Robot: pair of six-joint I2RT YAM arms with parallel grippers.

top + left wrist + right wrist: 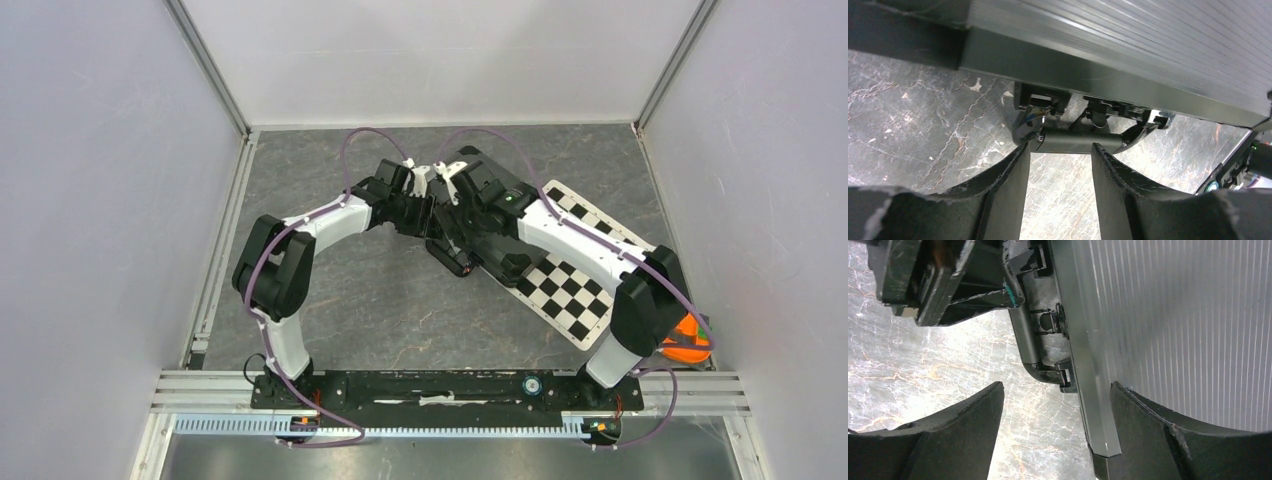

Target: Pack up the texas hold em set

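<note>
The poker set's case is silver ribbed aluminium with black edges (pixel 1148 45). It lies on the table under both arms in the top view (pixel 462 255). Its black handle (pixel 1075 141) lies across the tips of my left gripper (pixel 1060 150), which is open and holds nothing. My right gripper (pixel 1057 390) is open too. The case's long edge (pixel 1093 405) runs between its fingers, and the right finger (pixel 1148 435) lies over the ribbed lid (pixel 1188 315). A black latch (pixel 1048 320) sits on that edge. Chips and cards are not in view.
A black-and-white chequered mat (pixel 575 280) lies under and to the right of the case. An orange object (pixel 688 340) sits by the right arm's base. Grey walls close in the marbled table (pixel 400 310). The two wrists (pixel 430 195) are close together.
</note>
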